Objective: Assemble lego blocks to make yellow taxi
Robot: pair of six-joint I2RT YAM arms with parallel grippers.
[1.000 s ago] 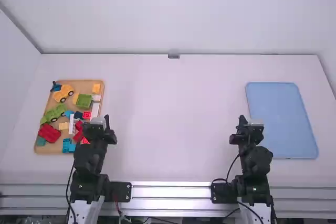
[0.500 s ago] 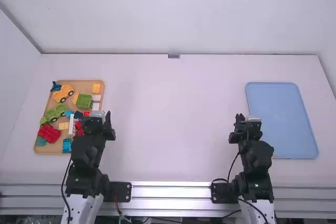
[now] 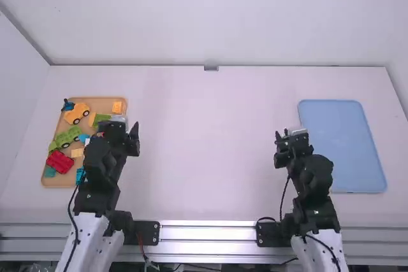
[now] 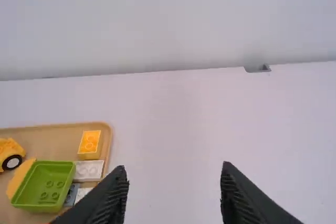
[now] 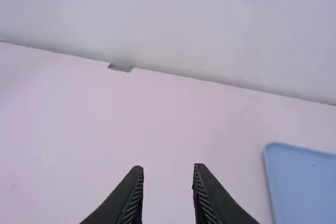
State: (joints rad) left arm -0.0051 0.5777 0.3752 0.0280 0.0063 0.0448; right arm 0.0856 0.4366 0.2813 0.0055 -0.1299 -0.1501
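Observation:
In the high view my left gripper [image 3: 119, 129] is over the right edge of the wooden tray [image 3: 57, 181], which holds the lego pieces. My right gripper [image 3: 290, 134] is left of the blue tray [image 3: 344, 144]. On the wooden tray lie a yellow car body with wheels [image 3: 77, 113], a yellow brick [image 3: 117, 107], a green wheeled piece [image 3: 66, 138] and a red block [image 3: 59, 162]. In the left wrist view my left gripper [image 4: 175, 174] stands open with nothing in it, and a green box piece [image 4: 46, 184] is on the tray. My right gripper [image 5: 168, 174] is open and holds nothing.
The white table [image 3: 204, 151] lies between the two trays. A small grey fixture [image 3: 211, 67] sits at its back edge, against the white wall. The left arm covers part of the wooden tray in the high view.
My left gripper has moved away from the camera, up along the wooden tray's right side. The right gripper has moved slightly away and to the left.

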